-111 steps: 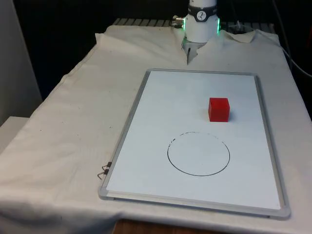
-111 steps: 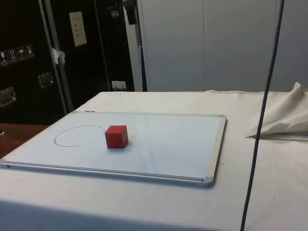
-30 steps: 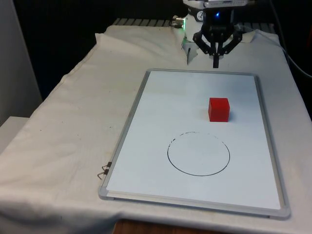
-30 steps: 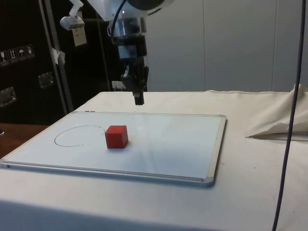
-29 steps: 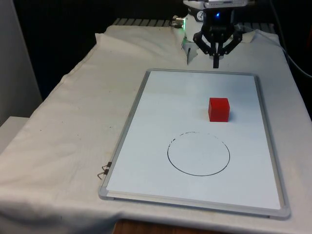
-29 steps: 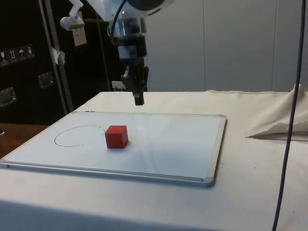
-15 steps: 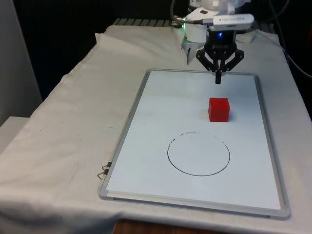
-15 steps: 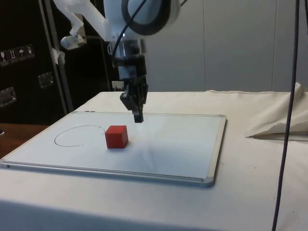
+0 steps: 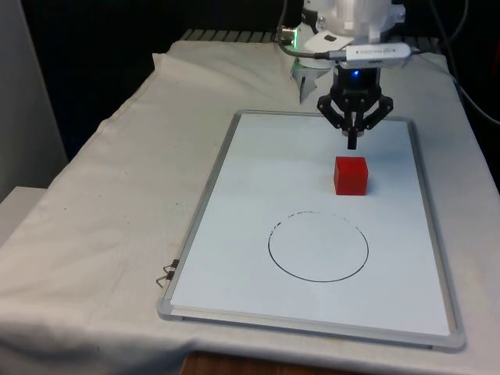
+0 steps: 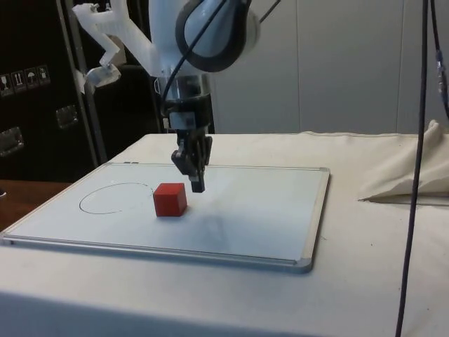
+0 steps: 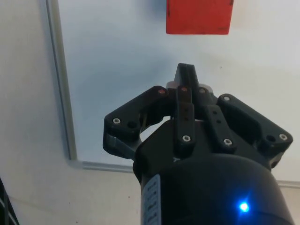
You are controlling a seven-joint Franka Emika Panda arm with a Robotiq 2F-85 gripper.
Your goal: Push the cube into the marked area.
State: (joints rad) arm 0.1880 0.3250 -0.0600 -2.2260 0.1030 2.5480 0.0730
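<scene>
One cube [image 9: 351, 175], one circle [image 9: 318, 246], one pincer [image 9: 352, 144].

A white cloth [image 9: 117, 195] covers the counter. A whiteboard [image 9: 258, 234] lies flat on it. A small metal clip [image 9: 166, 273] rests on the cloth at the board's 8 o'clock corner in the front view.

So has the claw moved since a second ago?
Yes. In the front view the claw has come down closer to the whiteboard, just behind the red cube.
</scene>
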